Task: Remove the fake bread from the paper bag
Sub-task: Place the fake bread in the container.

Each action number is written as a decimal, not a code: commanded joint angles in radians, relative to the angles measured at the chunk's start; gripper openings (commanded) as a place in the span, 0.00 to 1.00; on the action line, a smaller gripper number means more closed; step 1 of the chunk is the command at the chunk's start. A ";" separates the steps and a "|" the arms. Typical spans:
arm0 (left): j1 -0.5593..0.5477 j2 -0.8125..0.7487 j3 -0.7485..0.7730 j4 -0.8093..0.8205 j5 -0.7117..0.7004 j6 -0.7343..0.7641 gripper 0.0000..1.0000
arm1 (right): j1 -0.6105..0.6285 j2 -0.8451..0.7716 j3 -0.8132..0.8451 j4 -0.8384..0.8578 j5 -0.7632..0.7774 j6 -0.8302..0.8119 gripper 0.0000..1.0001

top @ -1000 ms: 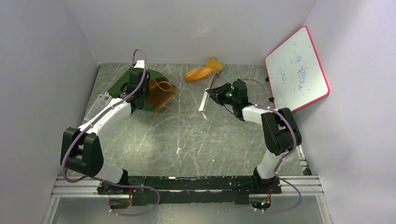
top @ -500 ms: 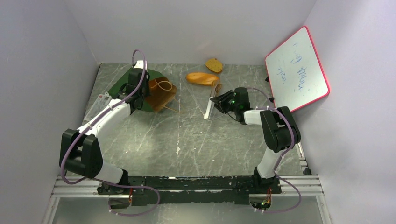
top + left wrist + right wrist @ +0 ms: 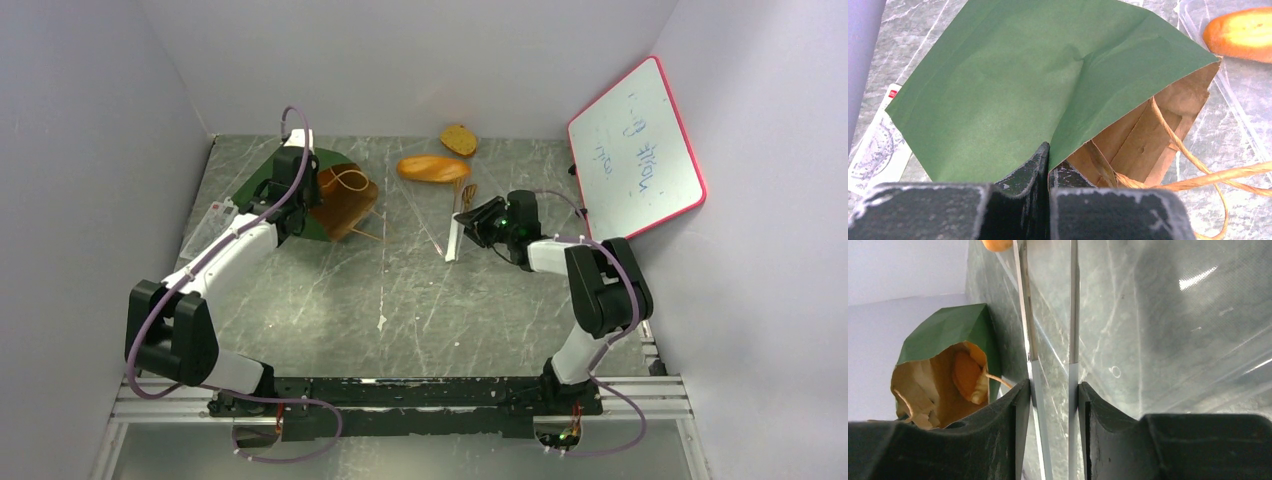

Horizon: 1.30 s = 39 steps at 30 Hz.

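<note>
While the right claw (image 3: 1050,390) pinches the silver tweezers (image 3: 1071,315) low over the desk (image 3: 400,300), the left claw (image 3: 1048,165) is clamped on the green wall of the paper bag (image 3: 1013,85), which is tipped mouth-open with one fake bread (image 3: 967,374) inside. Farther back lie a loaf (image 3: 433,168) and a speckled slice (image 3: 459,139).

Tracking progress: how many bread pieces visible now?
3: oblong loaf and speckled slice on the table at the back, orange piece inside the paper bag. Unclear: small brown item beside the loaf; more may hide in the bag.
</note>
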 commanded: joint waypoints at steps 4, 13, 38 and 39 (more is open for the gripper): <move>0.005 -0.036 -0.001 0.021 0.015 -0.004 0.07 | -0.010 -0.066 -0.014 -0.071 0.032 -0.075 0.42; 0.005 -0.050 -0.004 0.017 0.019 0.001 0.07 | -0.010 -0.139 -0.046 -0.104 0.037 -0.099 0.42; 0.003 -0.161 -0.134 0.039 0.132 0.028 0.07 | 0.191 -0.577 -0.082 -0.333 -0.045 -0.191 0.38; 0.003 -0.167 -0.142 0.044 0.140 0.033 0.07 | 0.205 -0.595 -0.079 -0.337 -0.046 -0.184 0.38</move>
